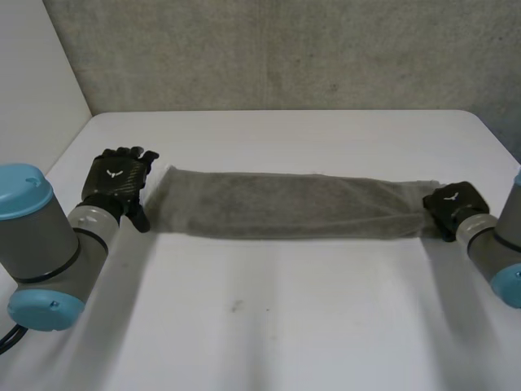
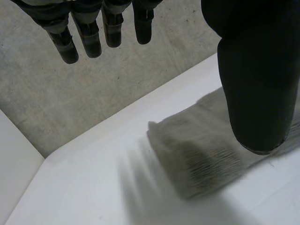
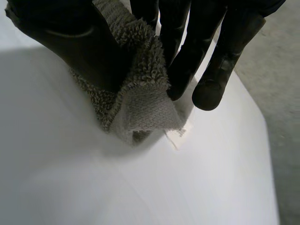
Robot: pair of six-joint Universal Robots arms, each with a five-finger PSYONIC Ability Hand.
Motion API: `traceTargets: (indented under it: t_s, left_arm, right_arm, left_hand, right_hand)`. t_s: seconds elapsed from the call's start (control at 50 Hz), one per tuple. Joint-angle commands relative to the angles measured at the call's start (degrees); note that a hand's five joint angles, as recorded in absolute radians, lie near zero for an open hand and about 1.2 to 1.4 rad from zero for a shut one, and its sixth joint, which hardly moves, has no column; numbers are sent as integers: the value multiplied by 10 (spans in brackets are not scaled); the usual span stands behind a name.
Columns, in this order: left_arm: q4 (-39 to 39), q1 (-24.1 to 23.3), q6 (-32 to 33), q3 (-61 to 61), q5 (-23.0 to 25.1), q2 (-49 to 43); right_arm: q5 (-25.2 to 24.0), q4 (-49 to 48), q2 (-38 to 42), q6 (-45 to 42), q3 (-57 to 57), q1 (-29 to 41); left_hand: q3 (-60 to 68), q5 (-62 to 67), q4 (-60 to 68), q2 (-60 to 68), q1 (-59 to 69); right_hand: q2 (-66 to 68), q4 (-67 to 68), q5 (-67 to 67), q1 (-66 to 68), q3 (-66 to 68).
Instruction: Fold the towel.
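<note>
The grey towel lies on the white table as a long narrow band, gathered lengthwise and running straight across between the two hands, in the far half of the tabletop. The left hand sits just beside the towel's left end, palm down. In the left wrist view its fingers are straight and apart, well clear of the cloth. The thumb hangs over the end of the towel, which rests flat on the table surface. The left hand holds nothing. The right hand is at the towel's right end, near the table's right edge. In the right wrist view the towel's end is bunched and pinched between the thumb and the fingers. A fold of pile and a hemmed edge hang below the grip, down to the table. A small white label shows at that hem. A grey wall stands behind the table's far edge.
</note>
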Motion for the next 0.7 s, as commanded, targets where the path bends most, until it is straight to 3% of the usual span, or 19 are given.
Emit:
traceTargets:
  t_s: [0.02,0.18,0.26,0.36,0.4,0.42,0.46,0.52,0.56,0.7]
  left_arm:
    - [0,0,0,-3,-1,1]
    - [0,0,-2,-10,-1,10]
    - [0,0,-8,-12,-1,20]
    - [0,-1,-26,-11,-1,32]
    - [0,-1,-37,-12,-1,37]
    - [0,-1,-37,-12,-1,37]
    - [0,-1,-41,-12,-1,38]
    - [0,-1,-41,-13,-1,38]
    - [0,0,-41,-17,-1,38]
    - [1,0,-41,-23,-1,38]
  right_arm:
    - [2,-5,-1,-75,-26,-84]
    - [6,1,-5,-194,-63,-147]
    - [9,1,-20,-185,-84,-136]
    - [27,1,-48,-136,-128,-30]
    - [39,2,-46,-108,-169,56]
    - [39,2,-46,-108,-169,57]
    - [48,1,-29,-95,-200,144]
    - [51,0,-15,-94,-215,191]
    - [51,1,21,-95,-237,283]
    - [49,0,88,-103,-244,396]
  left_hand:
    - [4,-14,5,6,3]
    - [4,-14,5,6,3]
    - [4,-14,5,6,3]
    - [4,-14,5,6,3]
    - [4,-14,5,6,3]
    - [4,-14,5,6,3]
    - [4,-14,5,6,3]
    - [4,-14,5,6,3]
    - [4,-14,5,6,3]
    - [4,-14,5,6,3]
  right_hand:
    - [44,32,32,51,46]
    - [44,32,32,51,46]
    - [44,32,32,51,46]
    - [44,32,32,51,46]
    - [44,32,32,51,46]
    - [44,32,32,51,46]
    - [44,32,32,51,46]
    - [44,32,32,51,46]
    - [44,32,32,51,46]
    - [44,32,32,51,46]
